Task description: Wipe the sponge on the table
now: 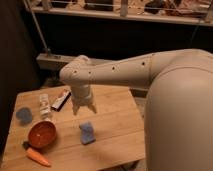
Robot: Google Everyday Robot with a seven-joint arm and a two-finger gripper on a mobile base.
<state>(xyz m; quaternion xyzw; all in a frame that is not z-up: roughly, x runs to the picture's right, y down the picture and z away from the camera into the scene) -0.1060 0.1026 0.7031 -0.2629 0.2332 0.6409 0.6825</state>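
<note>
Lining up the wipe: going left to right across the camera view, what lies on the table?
Dark-blue disc → orange bowl → dark packet → sponge. The gripper hangs over the table just behind the sponge, so unranked; bottle and carrot overlap the bowl.

Left of the gripper: orange bowl, carrot just in front of it, dark-blue disc, clear bottle, dark flat packet.
</note>
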